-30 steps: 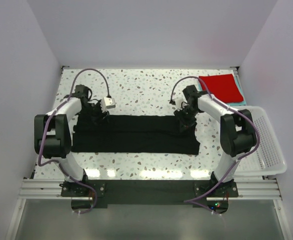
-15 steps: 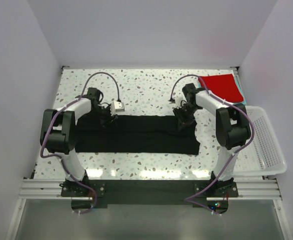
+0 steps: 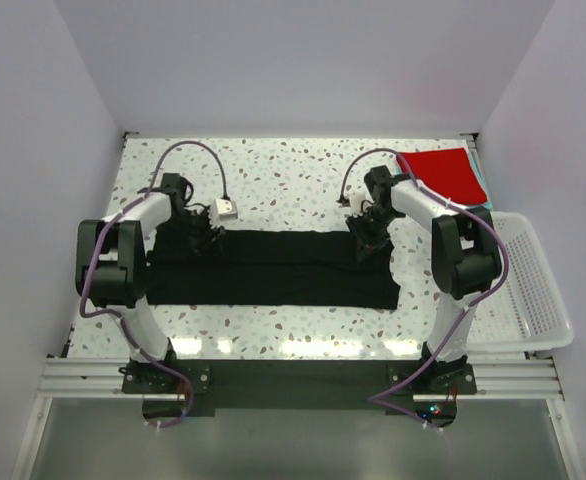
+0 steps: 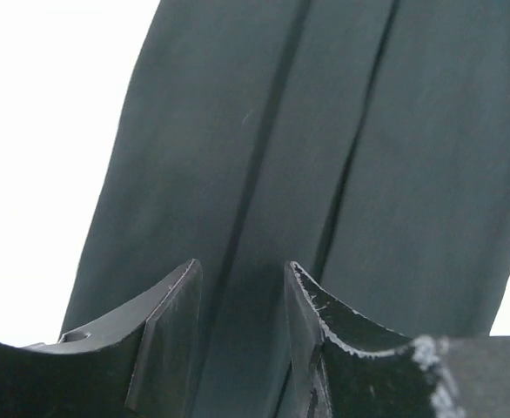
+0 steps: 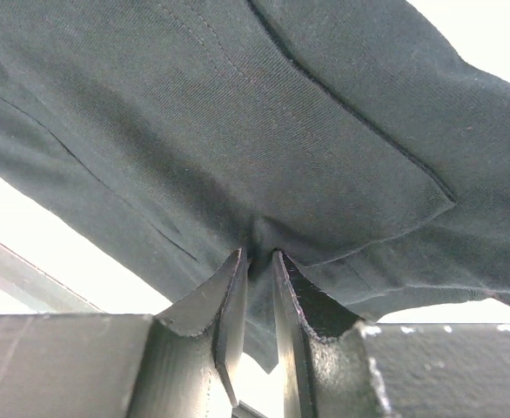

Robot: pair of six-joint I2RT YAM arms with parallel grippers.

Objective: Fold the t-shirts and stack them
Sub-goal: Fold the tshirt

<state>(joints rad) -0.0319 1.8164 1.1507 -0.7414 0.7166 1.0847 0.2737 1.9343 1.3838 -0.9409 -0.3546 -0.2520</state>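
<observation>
So I've got the black t-shirt (image 3: 273,268) lying as a long folded strip across the middle of the table (image 3: 273,170), with the right gripper (image 5: 257,254) pinched narrow on its far right edge, I reckon to lift it for the next fold, and the left gripper (image 4: 242,270) half-spread over the left part, gripping nothing yet.

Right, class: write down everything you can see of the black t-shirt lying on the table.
The black t-shirt is plain, soft knit cloth. It is folded lengthwise into a long flat band across the speckled table, with overlapping layers and straight fold lines, and it lies between the two arms. The right gripper pinches a bunched fold near its far right edge. The left gripper stands with jaws apart over its left part.
</observation>
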